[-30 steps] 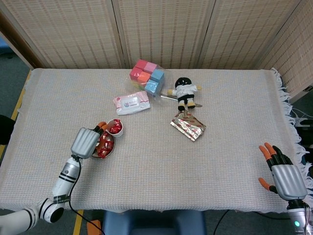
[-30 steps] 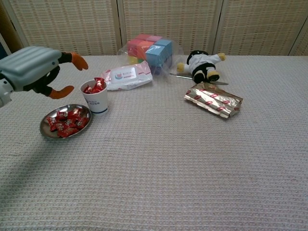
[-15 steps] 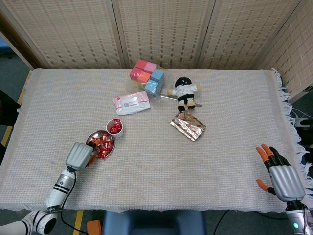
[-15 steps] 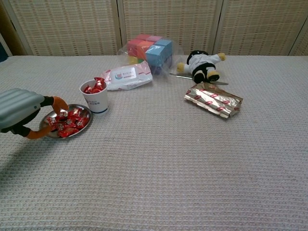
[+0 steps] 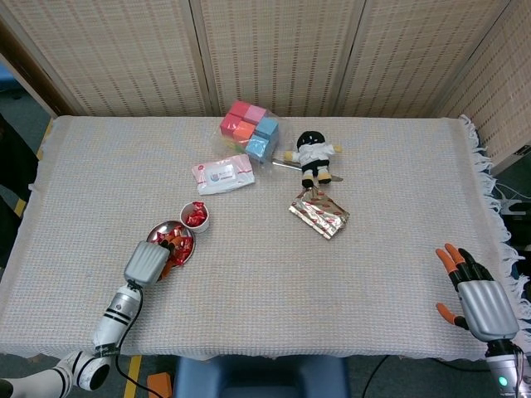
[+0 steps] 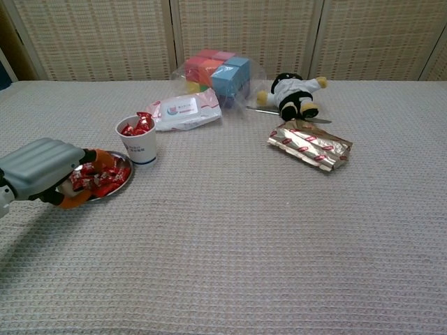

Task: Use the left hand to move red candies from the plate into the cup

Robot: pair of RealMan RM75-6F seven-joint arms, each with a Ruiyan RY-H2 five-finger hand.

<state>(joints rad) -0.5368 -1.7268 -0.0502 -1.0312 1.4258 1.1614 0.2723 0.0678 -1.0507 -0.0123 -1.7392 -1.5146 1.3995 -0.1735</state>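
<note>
At far left, the left hand (image 6: 43, 171) reaches over the metal plate (image 6: 120, 181) of red candies (image 6: 103, 179), its grip hidden from view, the candy-filled white cup (image 6: 139, 144) just beyond, and far right the right hand (image 5: 479, 296) hovers with fingers spread.

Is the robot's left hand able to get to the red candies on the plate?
Probably yes. The left hand is already at the plate, fingers over the red candies, with nothing between them.
</note>
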